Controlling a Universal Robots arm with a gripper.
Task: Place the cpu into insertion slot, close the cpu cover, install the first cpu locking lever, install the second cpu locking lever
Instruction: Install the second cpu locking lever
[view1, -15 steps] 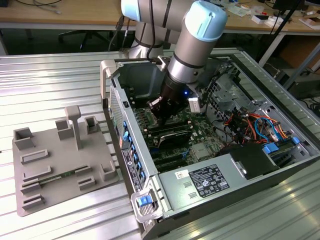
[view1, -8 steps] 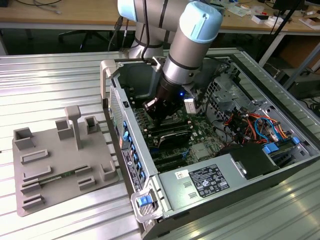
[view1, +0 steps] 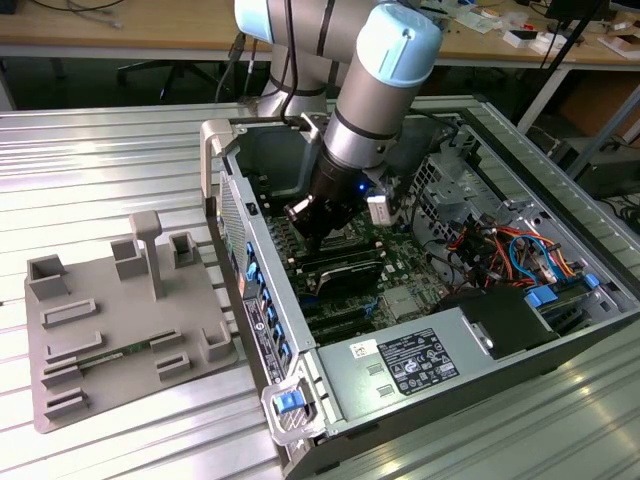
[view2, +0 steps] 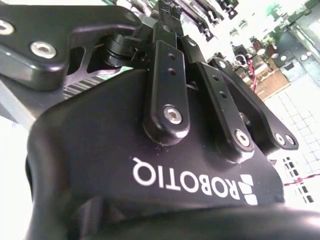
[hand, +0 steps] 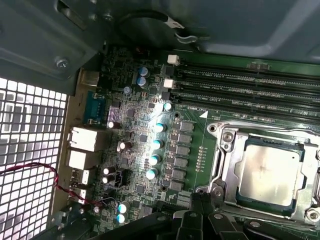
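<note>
Gripper (view1: 312, 240) jaws closed; cpu (hand: 267, 172) sits under cpu cover (hand: 227, 167).

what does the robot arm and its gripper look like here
In the exterior view the arm has silver-grey tubular segments with pale blue caps on its joints, ending in a dark wrist section with a small blue light. A black cable runs along it. In the second wrist view the gripper is matte black, with flat linkage bars pinned by silver screws and white lettering on its body.

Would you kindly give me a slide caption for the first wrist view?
The cpu sits in the insertion slot on the green circuit board, beside long black memory slots.
</note>
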